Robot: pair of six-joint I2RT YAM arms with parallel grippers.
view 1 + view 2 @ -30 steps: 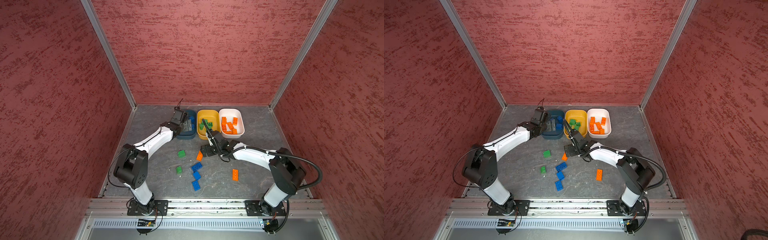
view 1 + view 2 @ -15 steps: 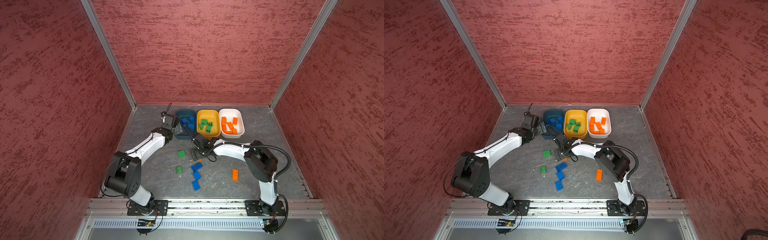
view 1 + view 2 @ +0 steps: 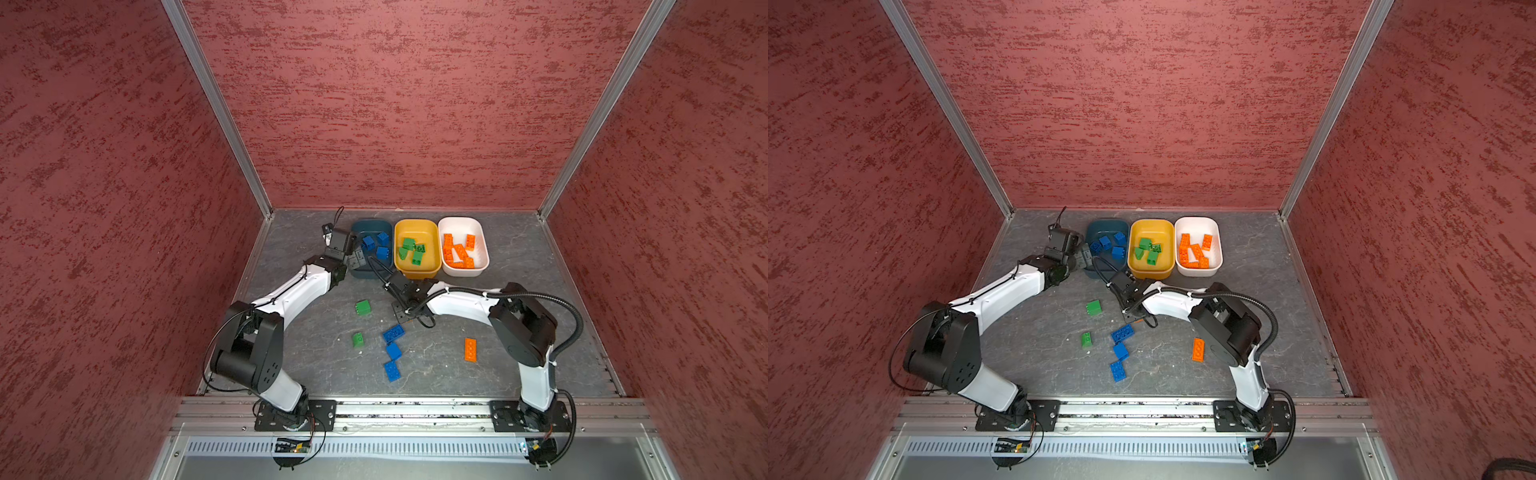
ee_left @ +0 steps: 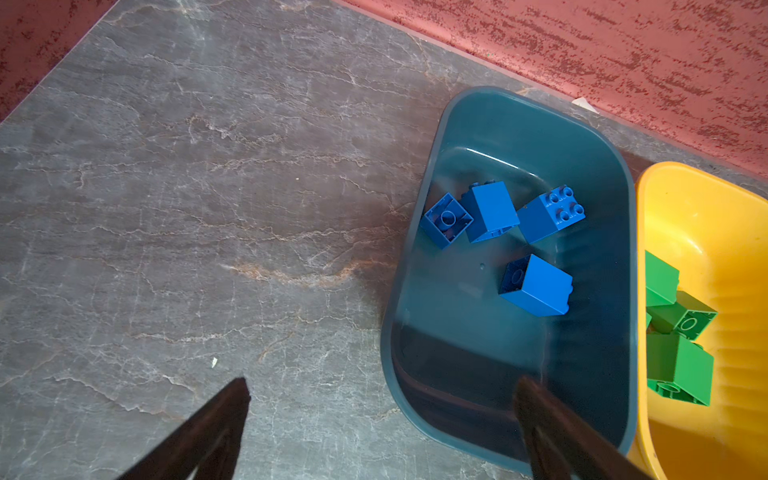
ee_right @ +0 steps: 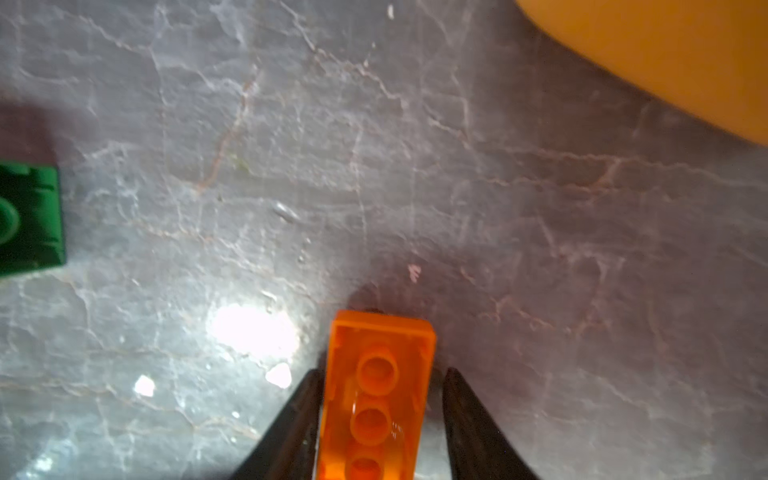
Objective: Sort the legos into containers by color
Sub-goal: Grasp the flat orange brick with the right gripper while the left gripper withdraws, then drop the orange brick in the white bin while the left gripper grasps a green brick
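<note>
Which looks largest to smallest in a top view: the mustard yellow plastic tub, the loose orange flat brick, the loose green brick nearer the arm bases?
1. Mustard yellow plastic tub, by far.
2. Loose orange flat brick.
3. Loose green brick nearer the arm bases.

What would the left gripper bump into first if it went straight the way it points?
Probably the rim of the dark teal tub, which runs between the open jaws of the left gripper; depth is hard to judge.

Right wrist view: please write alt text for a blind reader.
An orange brick, hollow side showing, is between the dark fingers of the right gripper; whether they grip it is unclear. A green brick and a yellow tub show at the edges, over a grey table.
</note>
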